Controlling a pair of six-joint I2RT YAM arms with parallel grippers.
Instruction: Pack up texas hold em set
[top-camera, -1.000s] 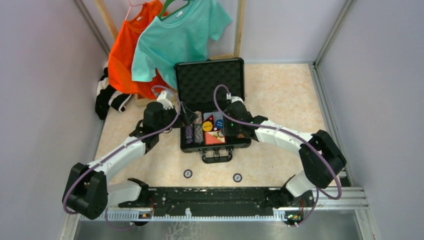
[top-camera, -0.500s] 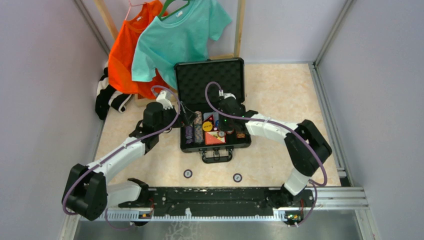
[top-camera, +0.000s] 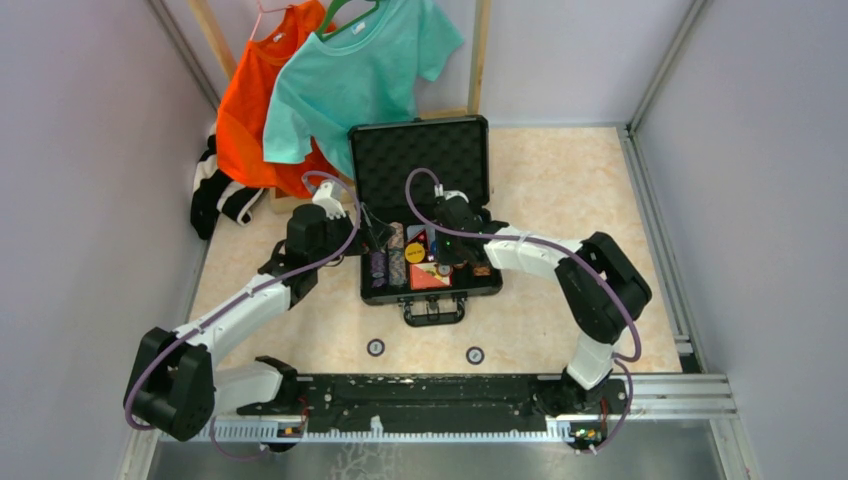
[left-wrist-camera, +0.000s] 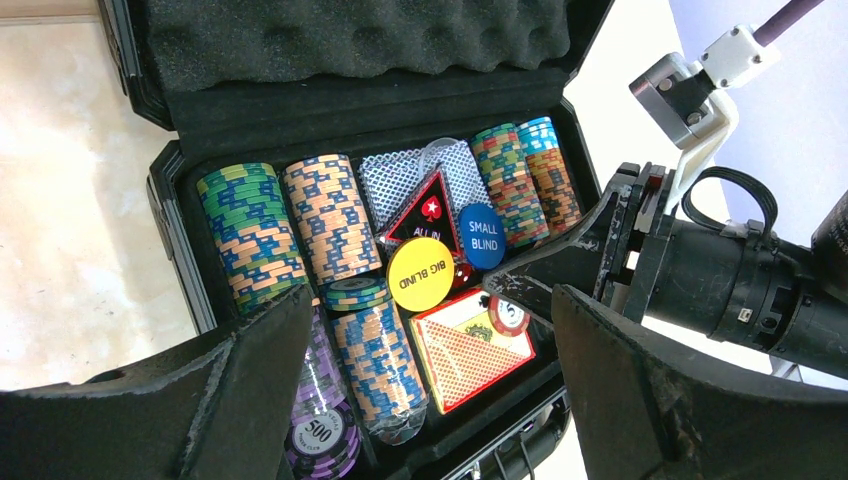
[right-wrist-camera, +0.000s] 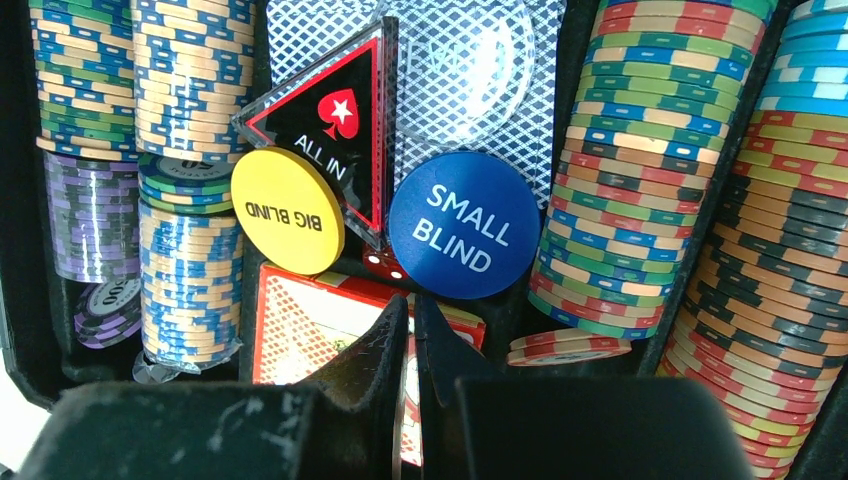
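Observation:
The black briefcase (top-camera: 424, 150) lies open with its foam lid up. Rows of poker chips (left-wrist-camera: 250, 230), a red-orange card box (left-wrist-camera: 470, 355), a yellow button (right-wrist-camera: 288, 210), a blue button (right-wrist-camera: 465, 225) and a red die (right-wrist-camera: 383, 266) fill it. My right gripper (right-wrist-camera: 413, 300) is low over the card box, shut above a red poker chip (left-wrist-camera: 508, 313) lying flat. Another red chip (right-wrist-camera: 568, 347) lies flat beside it. My left gripper (left-wrist-camera: 430, 300) hovers open above the case's left side, holding nothing. Two loose chips (top-camera: 376, 347) (top-camera: 475, 354) lie on the table in front.
An orange shirt (top-camera: 250, 110) and a teal shirt (top-camera: 360, 70) hang behind the case on a wooden frame. A black-and-white garment (top-camera: 215, 190) lies at the back left. The case handle (top-camera: 433, 310) faces the arms.
My right gripper has closed and shifted left, deeper over the card box; its elbow has swung inward. The left arm has stayed put.

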